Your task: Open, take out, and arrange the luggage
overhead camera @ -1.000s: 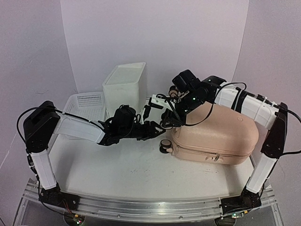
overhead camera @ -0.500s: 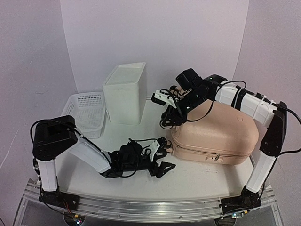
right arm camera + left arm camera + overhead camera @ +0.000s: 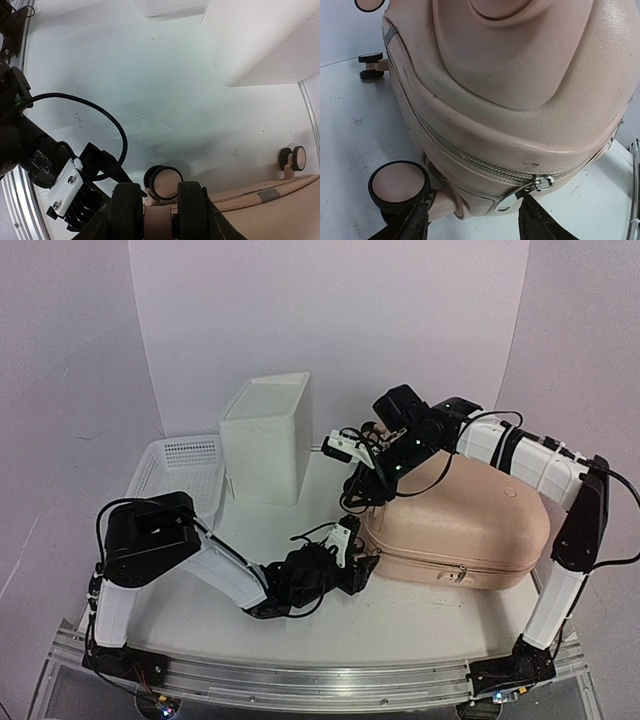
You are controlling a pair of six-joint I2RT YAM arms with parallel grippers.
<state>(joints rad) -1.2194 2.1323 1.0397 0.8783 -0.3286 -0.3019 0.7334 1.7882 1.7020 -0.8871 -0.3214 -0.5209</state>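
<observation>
The peach-pink luggage (image 3: 465, 525) lies closed on its side at the right of the table, casters toward the left. My left gripper (image 3: 352, 568) is low at its near left corner. In the left wrist view it (image 3: 475, 215) is open, its fingers (image 3: 535, 222) either side of the corner below the zipper seam, with the metal zip pull (image 3: 540, 184) just above the right finger and a caster wheel (image 3: 399, 185) by the left one. My right gripper (image 3: 362, 498) is at the upper near left corner, shut (image 3: 159, 220) on a caster wheel (image 3: 160, 217).
A white plastic box (image 3: 265, 435) stands at the back, a white mesh basket (image 3: 180, 475) to its left. Both show at the top of the right wrist view, box (image 3: 260, 35) and basket (image 3: 170, 6). The left arm's wrist and cable (image 3: 65, 165) lie close under the right gripper.
My left arm swung down from beside the white box to the table's front, then moved right up to the luggage's near left corner. The right gripper stayed at the luggage's upper near left corner.
</observation>
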